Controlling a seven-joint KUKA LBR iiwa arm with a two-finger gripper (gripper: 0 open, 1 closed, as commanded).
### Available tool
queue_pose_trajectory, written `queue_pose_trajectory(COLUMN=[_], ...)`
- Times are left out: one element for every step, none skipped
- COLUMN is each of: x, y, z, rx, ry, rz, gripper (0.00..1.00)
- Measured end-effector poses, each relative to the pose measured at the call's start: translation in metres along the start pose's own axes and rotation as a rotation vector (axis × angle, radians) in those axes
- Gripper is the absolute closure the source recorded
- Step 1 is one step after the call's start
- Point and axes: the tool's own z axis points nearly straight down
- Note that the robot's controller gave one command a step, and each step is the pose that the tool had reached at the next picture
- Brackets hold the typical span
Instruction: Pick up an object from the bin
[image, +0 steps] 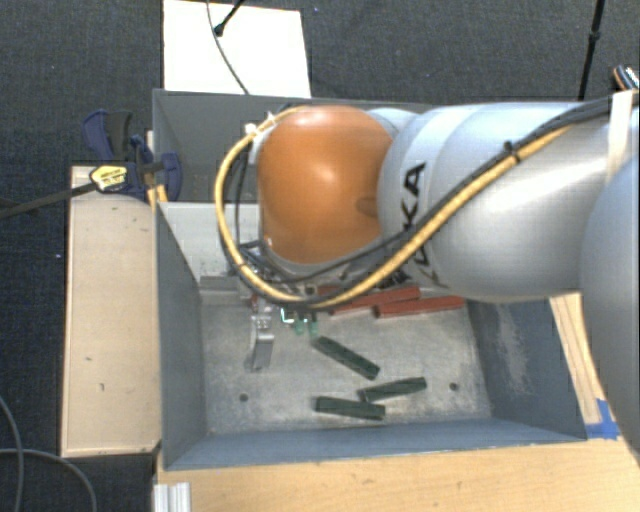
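Jaws hang low at the left of the bin (185, 330) floor; apart or together, I cannot tell. Nearest green stick (345, 357) lies just beside them, seemingly ungrasped; grasp and lift remain.

Three bars lie on the bin (180, 330) floor: a tilted bar (345, 357) behind, a right bar (396, 388) just beside a front bar (349, 407). Long bars (405, 301) lie farther back, under the arm (500, 200).
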Motion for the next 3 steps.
queue_pose_trajectory(x=[-0.028, -0.036, 0.037], y=[-0.053, -0.102, -0.149], z=[0.098, 0.17, 0.163], rx=[0.003, 0.002, 0.002], ry=[-0.001, -0.001, 0.0], rz=[0.066, 0.174, 0.238], gripper=[0.0, 0.0, 0.0])
